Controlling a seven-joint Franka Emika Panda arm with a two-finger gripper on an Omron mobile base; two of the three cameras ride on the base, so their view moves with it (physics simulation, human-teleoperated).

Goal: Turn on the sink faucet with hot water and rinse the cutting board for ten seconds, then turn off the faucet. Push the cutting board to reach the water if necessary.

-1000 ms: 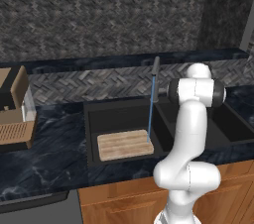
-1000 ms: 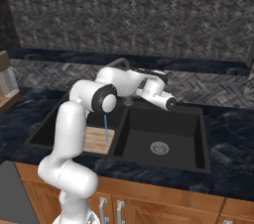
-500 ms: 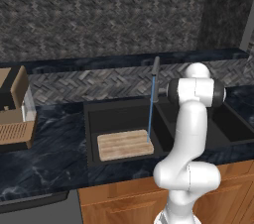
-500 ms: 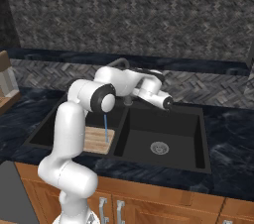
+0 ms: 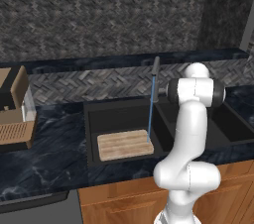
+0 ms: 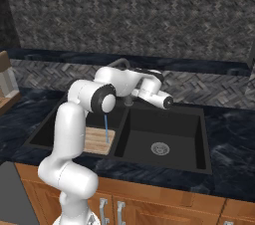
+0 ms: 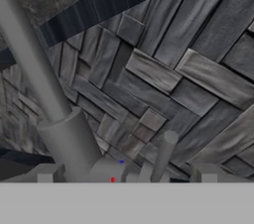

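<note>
The sink faucet (image 5: 156,75) stands behind the divider of the black sink (image 5: 89,134), and a thin blue stream of water (image 5: 150,111) runs down from it. The stream lands on the right end of the cutting board (image 5: 124,144), which lies flat in the left basin. From the right, the board (image 6: 97,141) and water (image 6: 105,129) show partly behind my arm. My gripper (image 7: 126,173) is open, close up at the base of the faucet (image 7: 69,141). Its small lever handle (image 7: 165,153) stands between the fingertips (image 7: 49,172).
A brown-and-tan appliance (image 5: 15,111) sits on the dark marble counter (image 5: 44,163) to the left. The right basin has a round silver drain (image 6: 160,148). The tiled backsplash (image 7: 198,79) is right behind the faucet. Wooden cabinets (image 6: 164,204) run below.
</note>
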